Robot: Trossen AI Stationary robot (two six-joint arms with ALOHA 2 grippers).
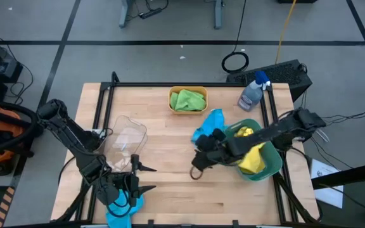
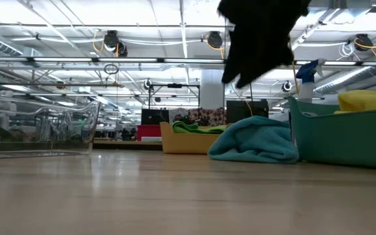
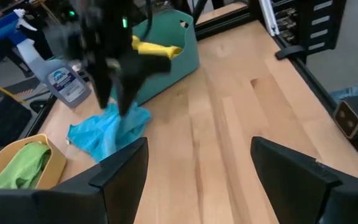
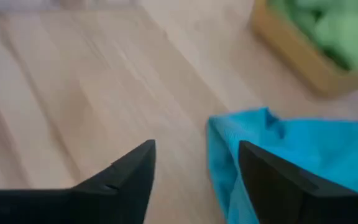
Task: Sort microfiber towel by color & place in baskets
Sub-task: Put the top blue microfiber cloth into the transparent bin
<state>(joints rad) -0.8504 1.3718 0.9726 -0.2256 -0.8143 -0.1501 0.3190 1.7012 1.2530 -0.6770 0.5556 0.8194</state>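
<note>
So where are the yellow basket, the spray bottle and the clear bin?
Yellow basket [image 1: 172, 101], high view, on its left rim.
Spray bottle [image 1: 251, 95], high view, on its clear body.
Clear bin [image 1: 128, 120], high view, on its far rim.

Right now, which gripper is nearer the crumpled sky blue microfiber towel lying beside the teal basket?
Right. The right gripper hangs just beside the crumpled sky blue microfiber towel; the left gripper sits far off, at the table's near-left edge.

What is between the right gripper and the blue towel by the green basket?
Nothing visible. The right gripper, open, hovers over bare table right beside the blue towel, with no object between them.
</note>
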